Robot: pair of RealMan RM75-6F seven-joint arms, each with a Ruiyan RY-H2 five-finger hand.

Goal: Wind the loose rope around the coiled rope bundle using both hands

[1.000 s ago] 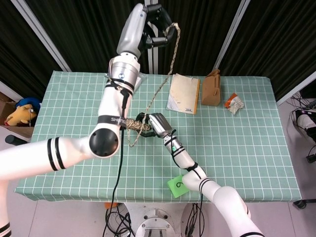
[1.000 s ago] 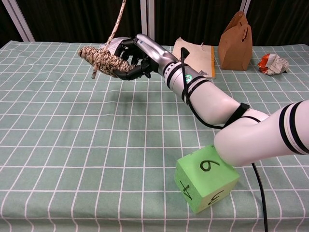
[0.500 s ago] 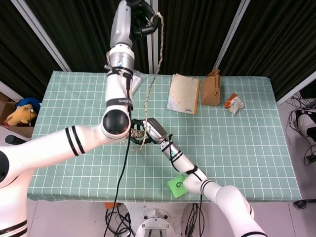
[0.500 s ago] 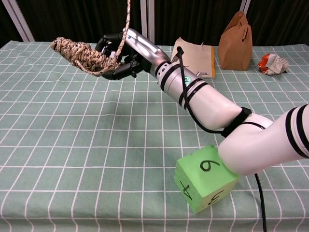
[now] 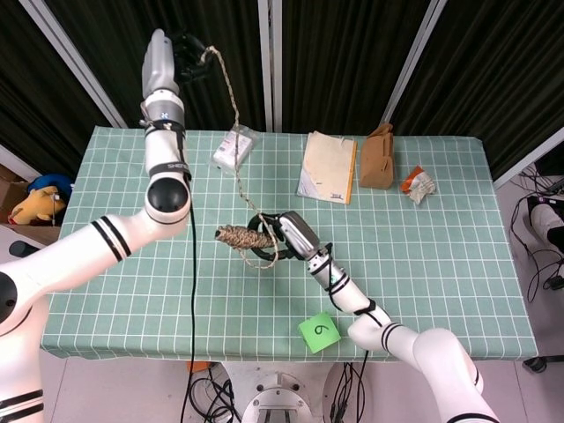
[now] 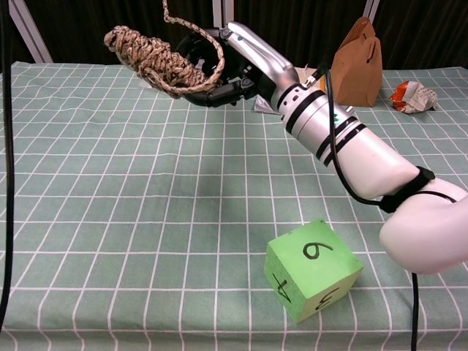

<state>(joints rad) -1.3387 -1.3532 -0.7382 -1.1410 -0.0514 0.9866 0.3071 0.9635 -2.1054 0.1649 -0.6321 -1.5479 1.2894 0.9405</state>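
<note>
The coiled rope bundle (image 6: 155, 61) is gripped above the table by the right hand (image 6: 232, 64). The loose rope (image 5: 231, 106) is pinched overhead by the left hand (image 5: 187, 55), fingers barely discernible. "6" is read on the green cube (image 6: 312, 270).

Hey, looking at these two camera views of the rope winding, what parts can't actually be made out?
- Left hand: head view, dark against the black curtain, so its grasp on the loose rope is unclear; outside the chest view.
- Right hand: its fingers sit behind the coiled rope bundle in the chest view.
- Loose rope: cut off by the chest view's top edge.
- Booklet: print too small to read.
</note>
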